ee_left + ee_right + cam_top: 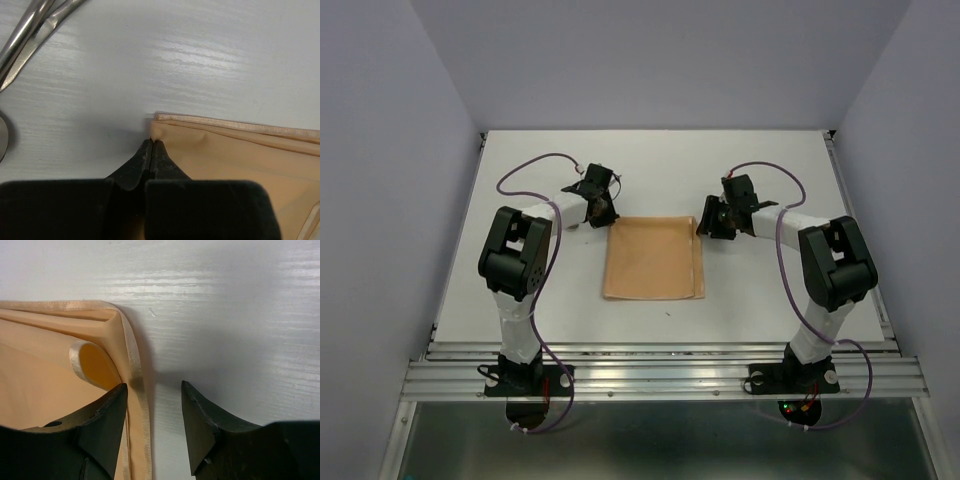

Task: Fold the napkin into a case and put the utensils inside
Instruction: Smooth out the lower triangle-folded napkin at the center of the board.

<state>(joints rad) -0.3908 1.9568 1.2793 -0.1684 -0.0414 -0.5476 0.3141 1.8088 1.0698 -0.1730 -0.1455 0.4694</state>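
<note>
While the left claw [151,144] is clamped shut on a napkin [235,165] corner, the right claw [154,390] hangs open at the other top corner.

Left tips meet right at the cloth's corner in the middle of the left wrist frame and look to be pinching it. The right jaws stand apart, one over the hem and one over bare desk [240,315], with nothing gripped. The napkin sits mid-frame in the top view as a doubled-over rectangle with layers showing at the edges, so I'd say a fold is done, but it's way too wide to be a case yet. The utensils [27,30] lie on the desk at the upper left of the left wrist frame, and what looks like a spoon bowl [2,137] peeks in at the left edge. None are inside. More folding, then loading, is left.
</note>
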